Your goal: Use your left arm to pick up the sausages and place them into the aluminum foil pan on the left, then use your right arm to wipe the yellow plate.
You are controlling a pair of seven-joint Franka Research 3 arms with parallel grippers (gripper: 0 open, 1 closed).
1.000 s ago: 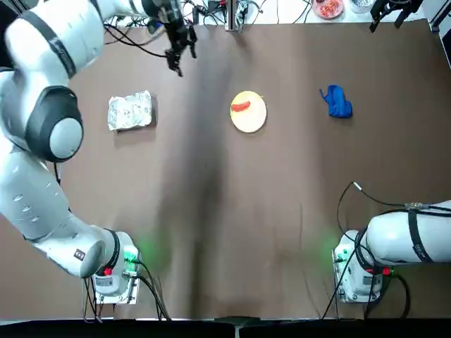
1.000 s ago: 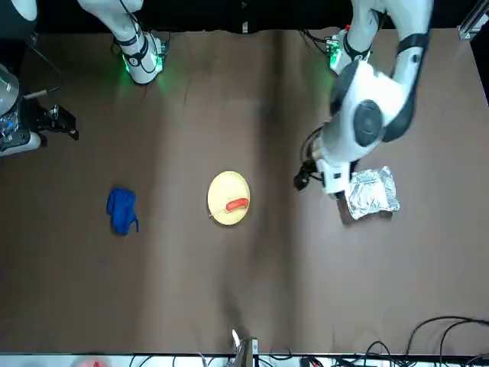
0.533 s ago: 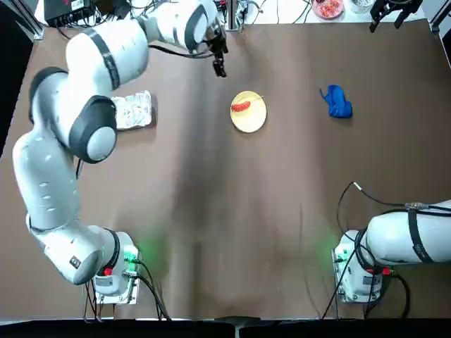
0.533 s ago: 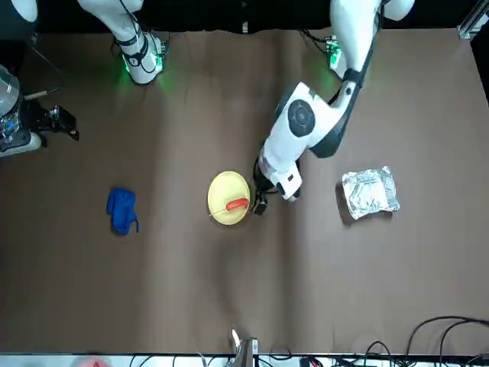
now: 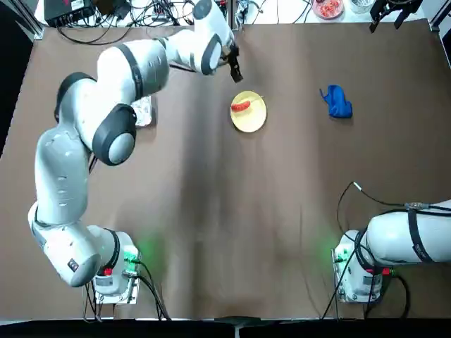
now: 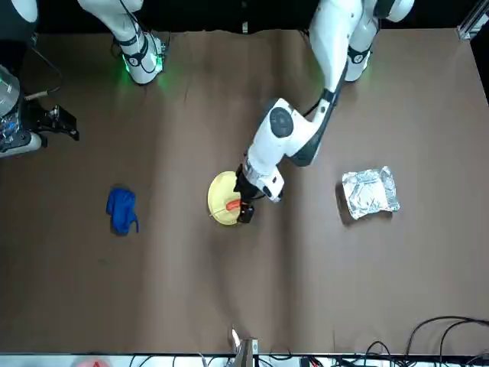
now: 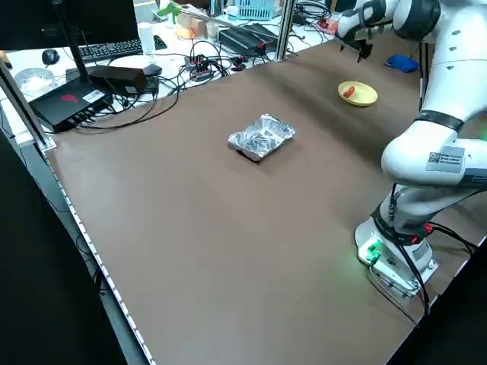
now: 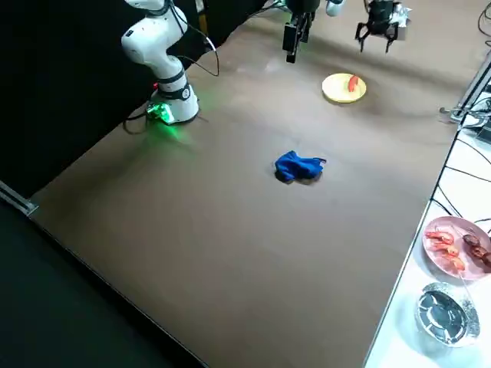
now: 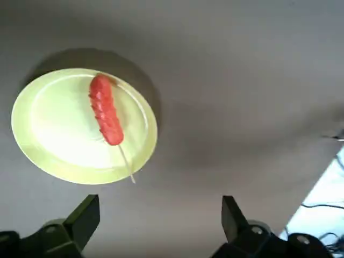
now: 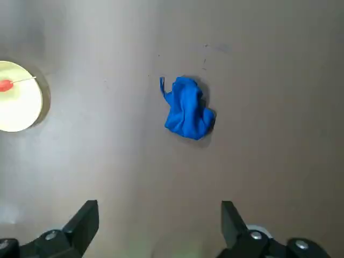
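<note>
While the left hand (image 9: 161, 215) is hanging above the worktop (image 7: 228, 251) near the yellow plate (image 5: 248, 121), its two fingers are standing apart with nothing between them, and in the front view it is covering part of the plate's edge. The sausage (image 9: 106, 110), red, scored along one side and threaded on a thin wooden skewer (image 9: 127, 163), is lying on the yellow plate, off its middle, with the skewer's end reaching out over the rim. The aluminum foil pan (image 6: 370, 191) is sitting on the worktop well apart from the plate, over on the robot's left, its wrinkled silvery surface catching the light; in the top view the left arm (image 5: 113, 113) is hiding much of it. On the other side of the plate, a crumpled blue cloth (image 10: 188, 110) is resting on the worktop, also well apart from it. The right hand (image 10: 160, 220) is waiting raised over the robot's right side of the worktop, its fingers likewise spread apart and holding nothing. Beyond the worktop's far edge, on a white surface (image 8: 399, 337), a pink plate (image 8: 460, 268) is carrying several reddish and darker brown pieces, and a shiny round bowl (image 8: 447, 314) is standing just beside it
</note>
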